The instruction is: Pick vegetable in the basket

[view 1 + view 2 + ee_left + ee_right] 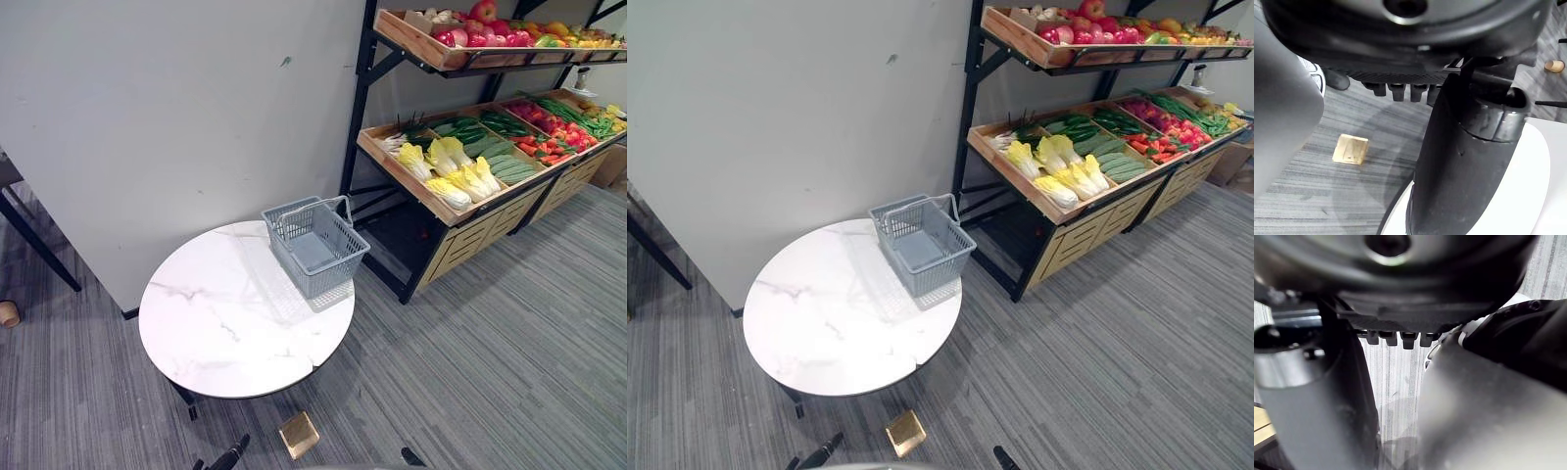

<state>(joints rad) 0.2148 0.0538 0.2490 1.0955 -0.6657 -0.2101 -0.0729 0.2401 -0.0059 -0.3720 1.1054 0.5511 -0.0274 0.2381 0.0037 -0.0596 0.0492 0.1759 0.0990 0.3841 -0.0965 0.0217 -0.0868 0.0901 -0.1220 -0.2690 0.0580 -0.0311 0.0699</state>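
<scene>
The grey basket (315, 245) stands empty at the table's (225, 333) far right edge, nearest the shelf (392, 162), likely to shorten carries. The vegetables (449, 171) lie in the shelf's lower crate. The left robot hand (1400, 76) and right robot hand (1415, 316) hang with fingers relaxed, holding nothing.

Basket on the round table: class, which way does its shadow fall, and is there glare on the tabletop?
Left eye view: the basket throws a gridded shadow onto the table toward its near right edge. Right eye view: the table is evenly lit, without glare; under the vegetable shelf it is dark.
</scene>
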